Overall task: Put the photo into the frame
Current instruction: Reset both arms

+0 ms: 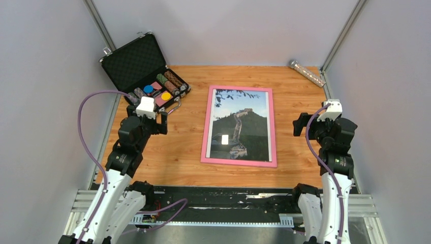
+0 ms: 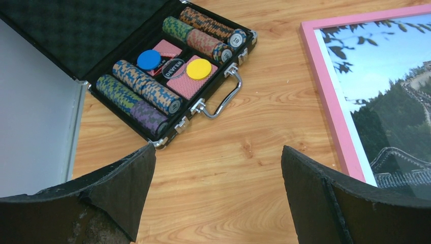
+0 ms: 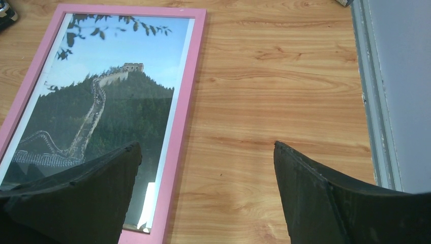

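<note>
Seems to be at the closing step, with the photo [image 1: 239, 122] already behind the pane of the frame [image 1: 238, 161], though cannot confirm from above whether seated fully. Lies flat on the desk [image 1: 300, 86], pink face up, to the right of the left pincer [image 2: 217, 148] and to the left of the right pincer [image 3: 206, 145], touching neither. Spread wide on both sides, pinching nothing. Runs lengthwise away from the pincers, branches and sky at the far end, foot of the wall nearest. Calls next for little: probably checking the fit and backing off, not gripping.
</note>
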